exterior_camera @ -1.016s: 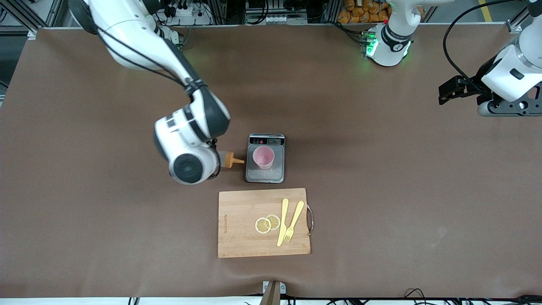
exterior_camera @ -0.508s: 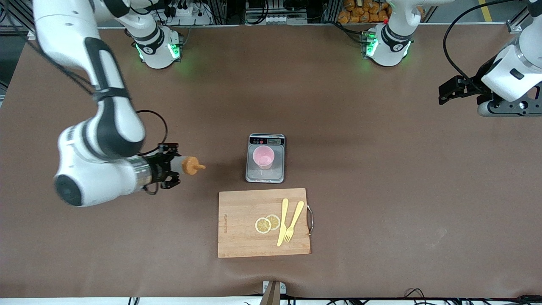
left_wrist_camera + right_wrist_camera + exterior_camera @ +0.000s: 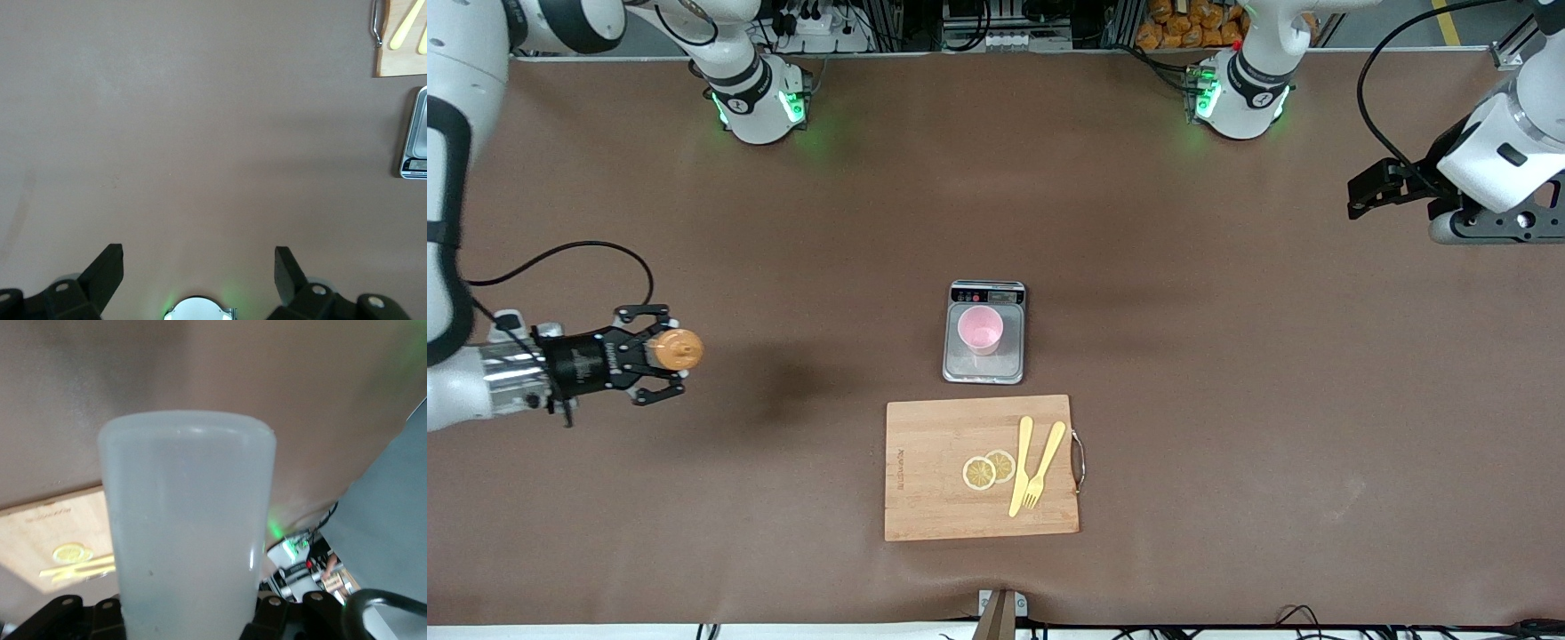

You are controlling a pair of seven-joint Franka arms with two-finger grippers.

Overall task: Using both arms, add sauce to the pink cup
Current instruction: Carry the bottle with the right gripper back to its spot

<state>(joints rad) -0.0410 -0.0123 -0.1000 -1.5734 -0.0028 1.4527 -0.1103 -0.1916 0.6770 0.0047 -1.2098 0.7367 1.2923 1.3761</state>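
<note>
The right gripper [image 3: 660, 354] is up over the table [image 3: 1227, 427], well off the scale [image 3: 984, 332] toward the right arm's end, its fingers pinching the sauce [image 3: 673, 350], whose orange cap faces the front camera. In the right wrist view the sauce [image 3: 187, 527] fills the frame, clamped between the fingers. The pink cup [image 3: 980, 332] stands upright on the scale. Just nearer the camera than the scale lies a board [image 3: 934, 471] carrying two lemon slices [image 3: 988, 469], a knife [image 3: 1020, 465] and a fork [image 3: 1044, 463]. The left gripper [image 3: 1383, 188] waits well off the scale at the left arm's end, fingers [image 3: 107, 273] spread wide and holding nothing.
</note>
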